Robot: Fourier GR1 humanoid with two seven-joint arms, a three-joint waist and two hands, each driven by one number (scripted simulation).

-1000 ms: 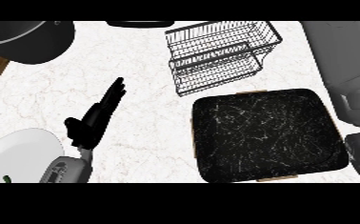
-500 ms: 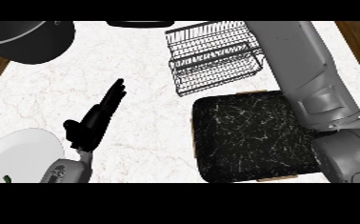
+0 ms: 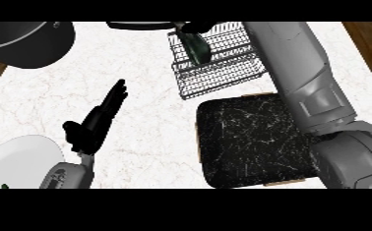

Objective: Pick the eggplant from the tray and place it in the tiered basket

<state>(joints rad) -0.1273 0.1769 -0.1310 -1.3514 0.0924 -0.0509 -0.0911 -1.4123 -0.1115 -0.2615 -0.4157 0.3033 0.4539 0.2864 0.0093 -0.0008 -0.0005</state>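
Observation:
The dark, elongated eggplant (image 3: 198, 49) hangs end-down over the upper tier of the wire tiered basket (image 3: 222, 75) at the back of the counter. My right hand (image 3: 191, 27) shows only as black fingers at the picture's top edge, curled round the eggplant's upper end. Its grey forearm runs from the lower right across the black marbled tray (image 3: 247, 141), which holds nothing I can see. My left hand (image 3: 93, 124) rests open on the white counter at the left, fingers straight and pointing away.
A dark round pot (image 3: 33, 41) sits at the back left and a dark flat object (image 3: 141, 25) at the back middle. A white plate (image 3: 25, 156) lies at the lower left. The counter's wooden edge (image 3: 360, 36) shows at the far right.
My right arm has swung in from the right edge, across the tray, and now reaches the basket with the eggplant. The left hand has not moved.

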